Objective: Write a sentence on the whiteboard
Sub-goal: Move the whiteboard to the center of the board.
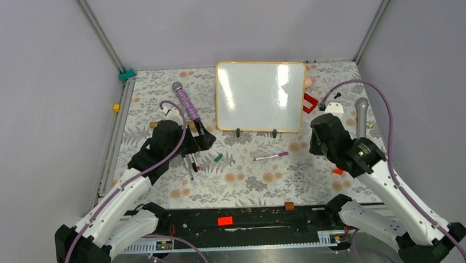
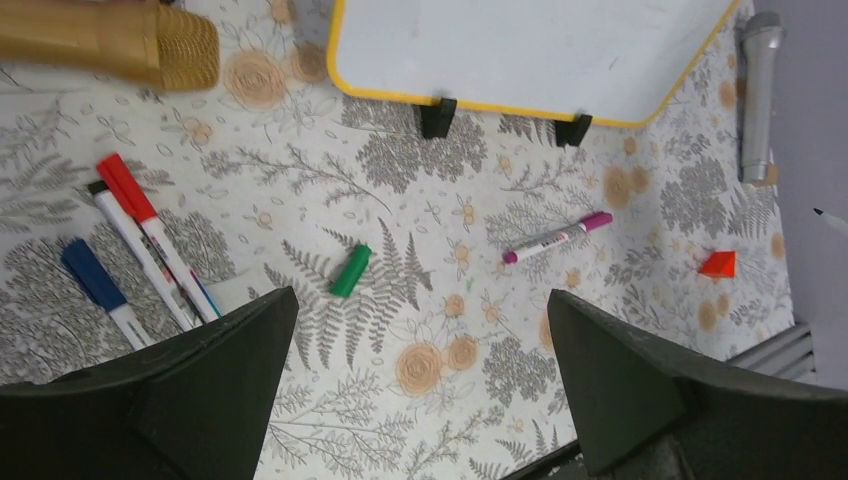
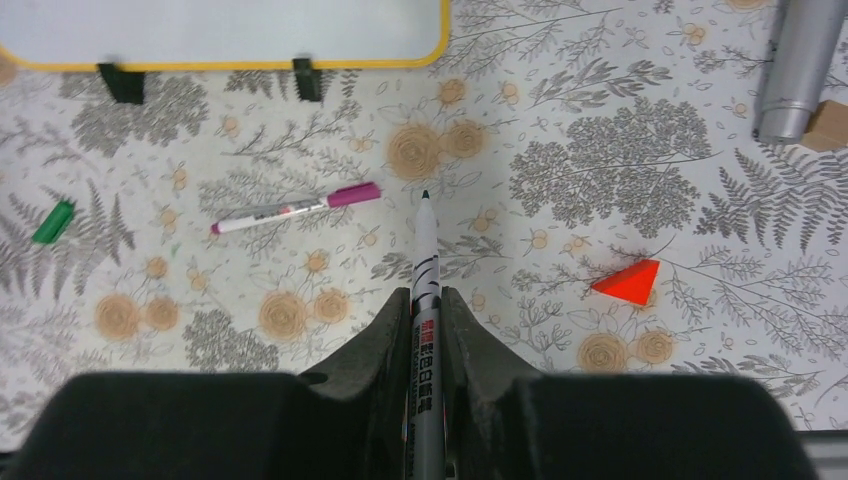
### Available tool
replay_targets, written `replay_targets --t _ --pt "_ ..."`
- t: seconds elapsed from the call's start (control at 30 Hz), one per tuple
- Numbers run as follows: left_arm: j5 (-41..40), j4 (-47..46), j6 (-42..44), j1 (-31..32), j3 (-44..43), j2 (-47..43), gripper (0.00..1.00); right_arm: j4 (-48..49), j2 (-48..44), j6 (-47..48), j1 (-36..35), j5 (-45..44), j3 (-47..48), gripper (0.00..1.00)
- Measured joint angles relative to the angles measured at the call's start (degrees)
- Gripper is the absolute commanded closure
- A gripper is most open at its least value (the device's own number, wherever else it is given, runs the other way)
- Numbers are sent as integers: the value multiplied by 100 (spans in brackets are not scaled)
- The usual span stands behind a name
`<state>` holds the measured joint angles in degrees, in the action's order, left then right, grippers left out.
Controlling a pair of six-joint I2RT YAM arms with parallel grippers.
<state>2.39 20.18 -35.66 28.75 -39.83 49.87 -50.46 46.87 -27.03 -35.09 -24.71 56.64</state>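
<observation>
Right now the right claw (image 3: 425, 300) is clamped on a marker (image 3: 424, 245), whose bare tip points ahead over the floral tabletop (image 1: 250, 181). The whiteboard (image 1: 260, 97) stands on its two black feet at the far middle, its face plain white. The left claw (image 2: 420, 310) gapes wide and holds nothing. A green cap (image 2: 351, 270) lies just ahead of it, and a purple marker (image 2: 556, 237) lies on the tabletop near the board's feet.

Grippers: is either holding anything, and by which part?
Right gripper clamps an uncapped marker by its barrel, tip pointing forward. Left gripper is open and empty.
</observation>
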Motion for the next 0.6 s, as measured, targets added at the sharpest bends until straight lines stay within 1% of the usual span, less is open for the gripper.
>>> replay_targets --t 0.2,0.4,0.5,0.6 --pt "-24 -42 391 -286 -761 890 1 199 769 107 656 28 317 100" --pt "656 -227 389 -807 -903 1521 1 595 1003 -9 1764 354 409 100" --pt "905 -227 337 -1019 -990 1829 1 708 1204 -116 2227 629 529 100" --pt "1106 -407 83 -1255 -1268 2258 2 968 1539 -385 2566 970 651 100"
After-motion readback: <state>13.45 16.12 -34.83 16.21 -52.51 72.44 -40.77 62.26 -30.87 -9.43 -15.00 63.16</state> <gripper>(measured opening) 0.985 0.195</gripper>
